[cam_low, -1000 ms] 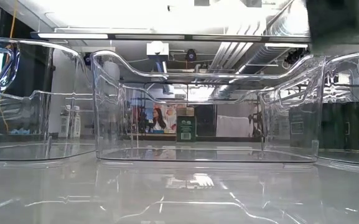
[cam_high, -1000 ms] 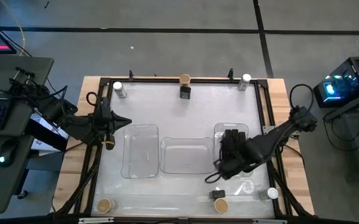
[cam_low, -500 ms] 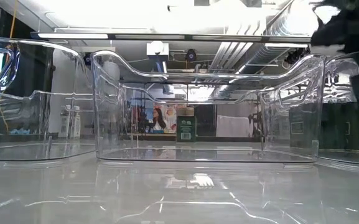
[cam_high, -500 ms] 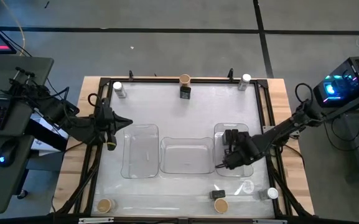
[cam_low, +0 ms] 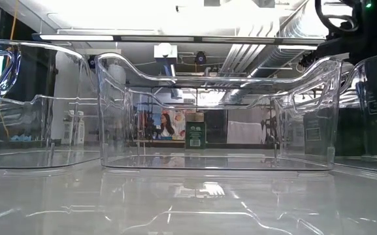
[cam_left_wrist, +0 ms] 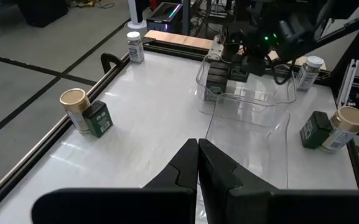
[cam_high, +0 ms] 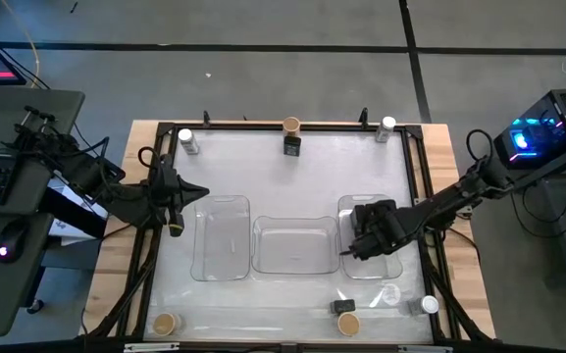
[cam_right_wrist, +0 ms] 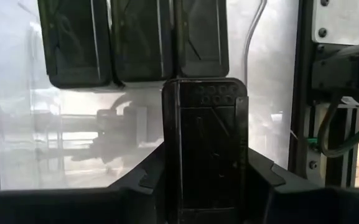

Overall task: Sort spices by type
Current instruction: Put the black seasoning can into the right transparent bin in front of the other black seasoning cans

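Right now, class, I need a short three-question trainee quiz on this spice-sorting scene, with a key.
1. True or false: the left gripper is open.
2. The right gripper holds: A) a clear jar, B) a black box, C) a tan-topped container.
3. How many black boxes lie in the right tray below it?

Key: 1 false, it is shut. 2 B, the black box. 3 three.

Clear glossy plastic trays (cam_high: 289, 245) — smooth, shiny white tabletop (cam_high: 253, 167), wooden edges
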`<state>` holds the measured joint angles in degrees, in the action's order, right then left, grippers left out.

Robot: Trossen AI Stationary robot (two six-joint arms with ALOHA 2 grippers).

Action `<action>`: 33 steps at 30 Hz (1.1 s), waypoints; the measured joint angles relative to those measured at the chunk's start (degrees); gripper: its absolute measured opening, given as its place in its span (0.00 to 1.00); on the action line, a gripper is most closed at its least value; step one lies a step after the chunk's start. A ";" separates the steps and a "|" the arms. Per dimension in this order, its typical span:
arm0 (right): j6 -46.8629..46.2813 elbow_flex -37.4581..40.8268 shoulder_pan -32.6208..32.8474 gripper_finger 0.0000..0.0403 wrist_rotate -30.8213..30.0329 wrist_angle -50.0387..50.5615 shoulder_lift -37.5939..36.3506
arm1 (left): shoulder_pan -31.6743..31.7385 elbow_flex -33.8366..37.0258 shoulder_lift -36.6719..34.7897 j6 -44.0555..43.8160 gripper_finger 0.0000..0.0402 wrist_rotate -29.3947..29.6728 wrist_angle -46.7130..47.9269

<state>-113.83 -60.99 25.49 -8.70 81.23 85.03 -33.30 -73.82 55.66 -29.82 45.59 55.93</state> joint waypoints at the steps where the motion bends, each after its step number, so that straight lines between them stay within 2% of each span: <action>1: -0.19 0.00 -0.02 0.29 -0.24 0.05 0.00 | 0.00 0.00 0.00 -0.04 0.00 0.01 -0.01; 15: 0.27 0.00 -0.02 0.29 -0.49 -2.26 0.04 | 0.00 0.02 0.00 -0.12 0.00 0.01 -0.01; 23: 0.26 0.00 -0.02 0.47 0.21 -2.66 0.04 | 0.00 0.02 0.00 -0.15 0.00 0.01 -0.01; 33: 3.12 -1.84 0.06 0.47 -0.05 -1.67 0.04 | 0.00 0.04 0.00 -0.11 0.00 0.01 -0.01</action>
<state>-110.71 -62.84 25.55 -8.75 79.56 85.08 -33.30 -73.78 55.66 -29.93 45.60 55.92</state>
